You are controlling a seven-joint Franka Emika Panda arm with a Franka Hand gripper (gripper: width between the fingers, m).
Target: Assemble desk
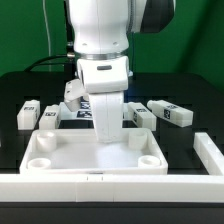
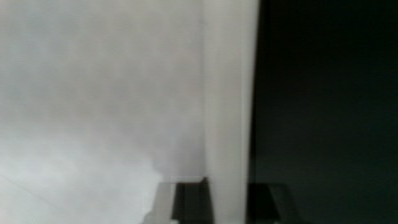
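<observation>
The desk top is a white tray with round corner sockets and lies flat at the front of the table. My gripper reaches down onto its far rim, its fingertips hidden by the hand. In the wrist view the desk top's rim runs as a white strip between my two dark fingers, and the gripper stands closed on it. Two tagged legs lie at the exterior view's left. Two more legs lie at its right.
The long white border wall runs along the front and up the exterior view's right side. The marker board lies behind the desk top, partly hidden by the arm. The table is black.
</observation>
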